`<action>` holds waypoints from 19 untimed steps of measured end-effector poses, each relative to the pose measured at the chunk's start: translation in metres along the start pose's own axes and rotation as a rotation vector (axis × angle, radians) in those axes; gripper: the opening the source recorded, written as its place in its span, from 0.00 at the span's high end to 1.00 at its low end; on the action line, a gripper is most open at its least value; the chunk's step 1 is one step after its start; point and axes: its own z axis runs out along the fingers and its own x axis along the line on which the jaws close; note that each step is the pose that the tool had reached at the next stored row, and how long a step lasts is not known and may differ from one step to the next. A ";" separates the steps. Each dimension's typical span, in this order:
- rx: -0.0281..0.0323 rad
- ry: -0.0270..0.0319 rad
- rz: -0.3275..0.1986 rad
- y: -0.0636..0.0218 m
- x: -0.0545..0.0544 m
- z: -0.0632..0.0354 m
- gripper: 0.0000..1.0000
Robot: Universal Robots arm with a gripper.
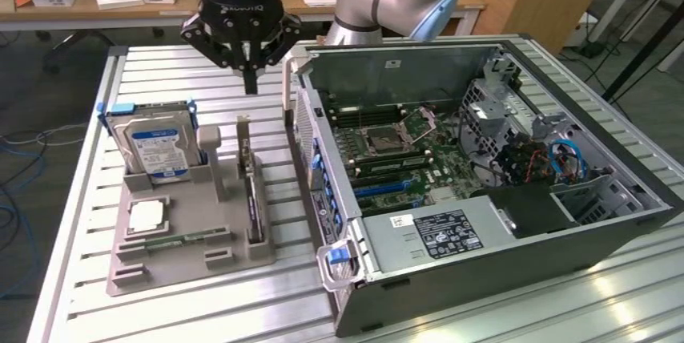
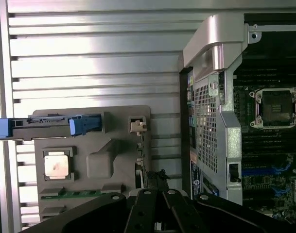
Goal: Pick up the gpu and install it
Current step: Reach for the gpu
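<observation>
Hovering empty: black gripper [image 1: 250, 78], fingers pinched together. Thin black gpu card [image 1: 252, 203] stands edge-on in grey plastic tray [image 1: 187, 215] at gripper's 6 o'clock, exterior view; face hidden, bracket indistinct.

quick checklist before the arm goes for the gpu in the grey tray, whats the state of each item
1. Gripper carrying nothing: ok, it hangs in the air and touches nothing.
2. Jaws open enough to take the card: not ok, they are shut.
3. gpu seated upright on edge in its tray slot: ok.
4. Gripper lined up over the gpu: cannot tell; it looks close in the wrist view, but the exact offset is unclear.
5. Neighbours apart from the gpu: ok, the hard drive and memory stick sit in their own holders.
6. Computer case open with the motherboard exposed: ok.
</observation>
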 end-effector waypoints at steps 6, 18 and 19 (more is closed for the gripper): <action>0.0000 0.0001 0.000 -0.0018 0.000 0.0079 0.89; 0.0000 0.0003 0.002 -0.0102 0.000 0.0247 0.89; 0.0001 0.0004 0.002 -0.0116 0.000 0.0263 0.89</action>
